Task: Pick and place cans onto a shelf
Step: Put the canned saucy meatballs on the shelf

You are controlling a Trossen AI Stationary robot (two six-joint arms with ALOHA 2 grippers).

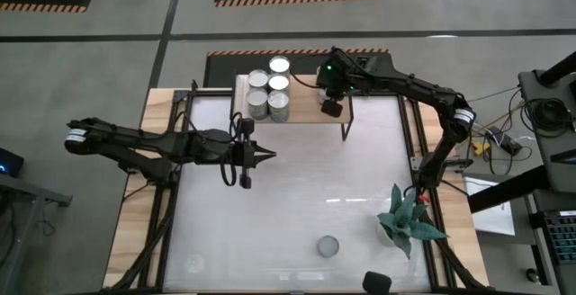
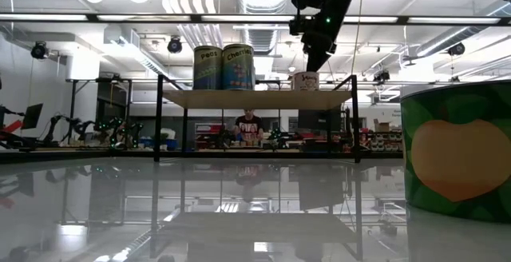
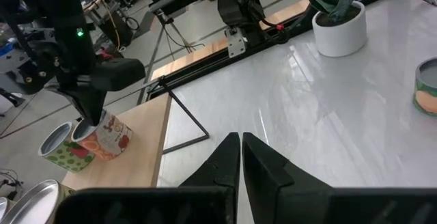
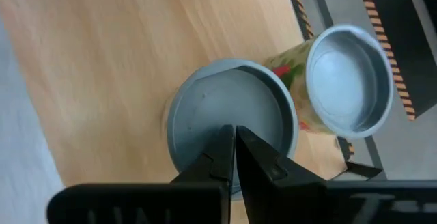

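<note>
Looking straight down first: shelf [image 1: 310, 115] at the far edge of the table [image 1: 297, 187], with five cans [image 1: 279, 104] packed on its left end. Right gripper [image 1: 331, 108] hanging over the free right part of the board. Left gripper [image 1: 268, 157] waiting above the middle-left of the table, jaws together and empty. One loose can [image 1: 328, 245] standing alone near the front edge, beside a plant [image 1: 407, 219], well apart from both arms.

Moving to the low view: two tall cans upright on the shelf [image 2: 255, 98], and a small can [image 2: 305, 81] upright on the board directly below the right gripper [image 2: 313, 64]. Loose can [image 2: 459, 150] very close to this camera, with a green and orange label.

Seen past the left wrist: left gripper [image 3: 240, 138] with tips pressed together, nothing between. Farther off, the right arm reaching down to the small can [image 3: 106, 135] on the wood.

Seen past the right wrist: right gripper [image 4: 234, 132] with jaws closed on each other, holding nothing, just over the round grey top of the small can [image 4: 232, 101]; a neighbour can [image 4: 348, 74] just beside it.

Judging the handling: probably light to medium, stiff, with smooth and rather slippery metal sides. Best taken across the side wall at mid height, jaws opened wide first, not by the lid rim. Easily tipped if pushed near the top.
</note>
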